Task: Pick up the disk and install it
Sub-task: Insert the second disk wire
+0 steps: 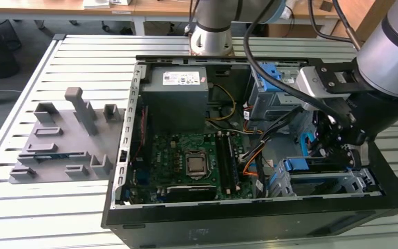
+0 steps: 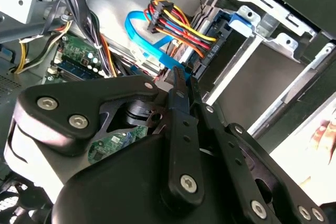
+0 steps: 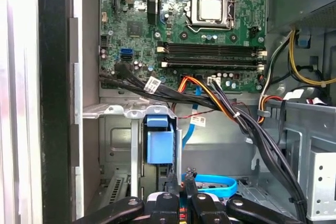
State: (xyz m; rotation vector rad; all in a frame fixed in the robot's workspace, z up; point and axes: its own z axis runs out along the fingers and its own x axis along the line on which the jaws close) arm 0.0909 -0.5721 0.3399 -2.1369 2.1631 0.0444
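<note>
Gripper inside the open computer case, jaws nearly closed; whether on anything cannot be told.
In the exterior view, the power supply (image 1: 178,85) carries a white label, its print unreadable. The disk (image 1: 271,73), blue-framed, sits well apart from the gripper (image 1: 333,149), nearer the arm's base. A blue-latched tray (image 1: 298,165) lies just beside the jaws.

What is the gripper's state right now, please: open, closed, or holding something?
Gripper: not open, fingers nearly together down inside the computer case near the drive cage; whether anything is pinched between them cannot be told.
</note>
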